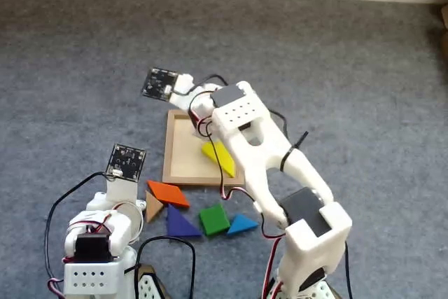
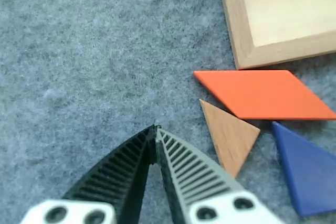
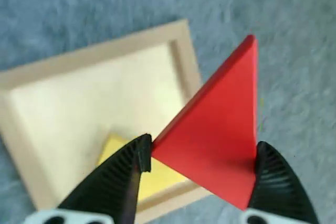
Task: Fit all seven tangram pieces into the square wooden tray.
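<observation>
With one yellow piece (image 1: pixel 218 157) in the tray (image 1: pixel 170 167), the right hand (image 3: pixel 202 148) clamps the red triangle (image 3: pixel 215 135) over its rim, five pieces (image 1: pixel 213 219) wait beside it, and the left hand (image 2: pixel 156 129) is pressed together.

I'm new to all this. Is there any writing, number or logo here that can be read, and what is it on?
No text here can be read.
Black board by the tray's far corner: pale specks, too small to read.
Black board near the loose pieces: the same, too small to read.
Wooden tray, red triangle, orange piece: plain, no marks.
</observation>
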### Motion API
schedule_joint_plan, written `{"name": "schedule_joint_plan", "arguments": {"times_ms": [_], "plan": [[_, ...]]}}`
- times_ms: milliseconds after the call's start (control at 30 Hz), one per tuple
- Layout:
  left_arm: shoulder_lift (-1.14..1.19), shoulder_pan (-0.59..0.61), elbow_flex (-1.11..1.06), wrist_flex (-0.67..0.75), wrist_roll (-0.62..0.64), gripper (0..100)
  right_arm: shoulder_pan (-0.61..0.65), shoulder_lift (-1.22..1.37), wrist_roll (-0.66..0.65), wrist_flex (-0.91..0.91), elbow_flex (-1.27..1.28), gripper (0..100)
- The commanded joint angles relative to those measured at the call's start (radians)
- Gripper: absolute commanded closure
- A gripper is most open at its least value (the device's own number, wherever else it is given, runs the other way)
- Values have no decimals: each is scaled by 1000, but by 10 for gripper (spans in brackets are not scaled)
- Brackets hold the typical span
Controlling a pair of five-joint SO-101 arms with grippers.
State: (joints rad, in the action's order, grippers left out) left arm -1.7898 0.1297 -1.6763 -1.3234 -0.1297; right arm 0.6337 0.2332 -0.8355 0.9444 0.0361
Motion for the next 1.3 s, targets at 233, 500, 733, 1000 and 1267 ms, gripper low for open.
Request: {"name": "schedule_joint_plan", "arguments": {"times_ms": [233,500,733,1000,1267], "plan": [[-24,7,-19,-3,3,993,59,179,-8,-166,-61,760],[-24,7,-19,-3,3,993,53,183,-12,-76,-54,756],[-24,7,-19,-3,3,993,38,182,-11,16,-59,621],[-24,7,-19,-3,3,993,1,111,-11,160,-105,587],[-24,7,-19,-3,3,993,-22,-70,95,211,-120,753]]}}
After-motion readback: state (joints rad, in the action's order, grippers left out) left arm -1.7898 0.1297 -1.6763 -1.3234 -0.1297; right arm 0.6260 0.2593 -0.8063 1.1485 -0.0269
